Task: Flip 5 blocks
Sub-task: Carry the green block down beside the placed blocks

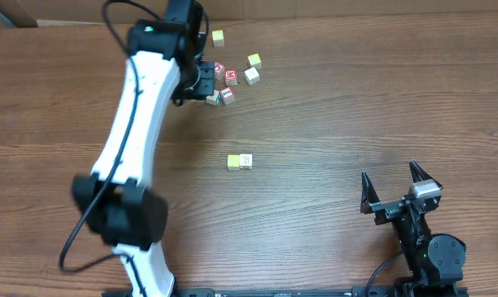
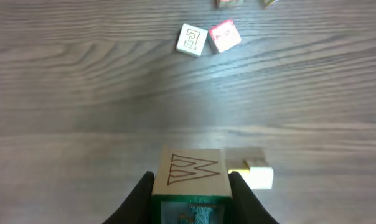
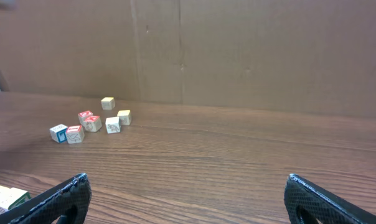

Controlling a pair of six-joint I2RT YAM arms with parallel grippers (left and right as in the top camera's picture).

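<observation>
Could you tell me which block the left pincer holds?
The cube with an outlined W on top and green front, alone clamped between the black fingers.

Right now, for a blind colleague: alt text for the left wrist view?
The left fingers clamp a wooden W block with a green face. A pale block lies beside it; a cream block and a red block lie beyond.

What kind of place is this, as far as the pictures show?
Probably a robot test bench: a wood-grain table, a cardboard wall behind it, a robot arm over scattered letter blocks.
</observation>
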